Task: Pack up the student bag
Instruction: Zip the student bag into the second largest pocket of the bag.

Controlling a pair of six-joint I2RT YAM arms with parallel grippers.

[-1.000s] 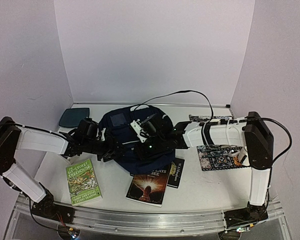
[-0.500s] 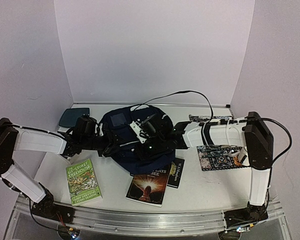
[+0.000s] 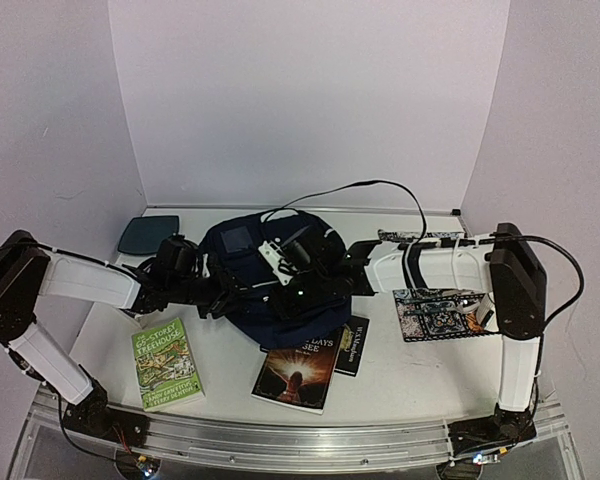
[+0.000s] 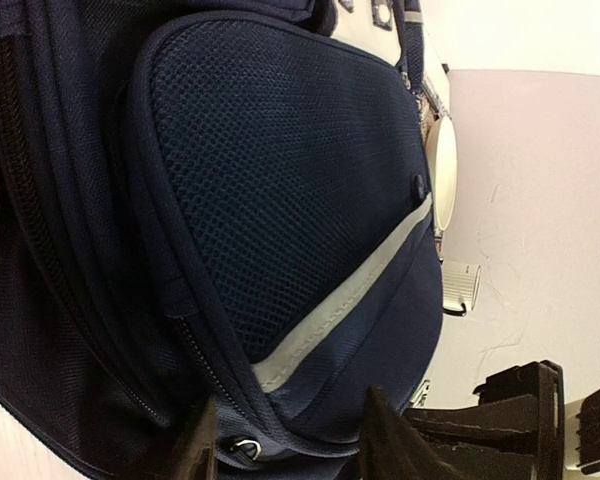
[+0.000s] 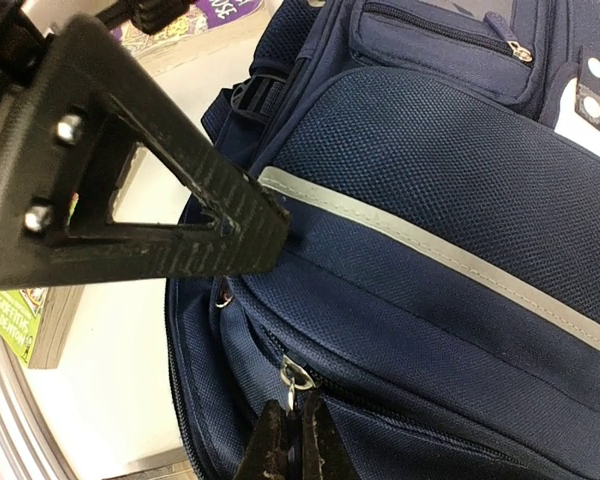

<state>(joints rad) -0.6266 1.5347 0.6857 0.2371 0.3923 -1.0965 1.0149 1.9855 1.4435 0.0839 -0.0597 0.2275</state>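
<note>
I count one student bag (image 3: 280, 290), left gripper (image 4: 290, 400) spread wide beside it, right gripper (image 5: 295, 405) pinching one zip pull (image 5: 296, 378), three books (image 3: 298, 372) nearby

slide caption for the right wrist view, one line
Right end effector pinching a zipper pull on the navy student bag

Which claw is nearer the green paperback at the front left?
Left. The left claw sits at the left of the student bag, just beyond the green paperback; the right claw, shut on a zip pull, is farther right.
</note>
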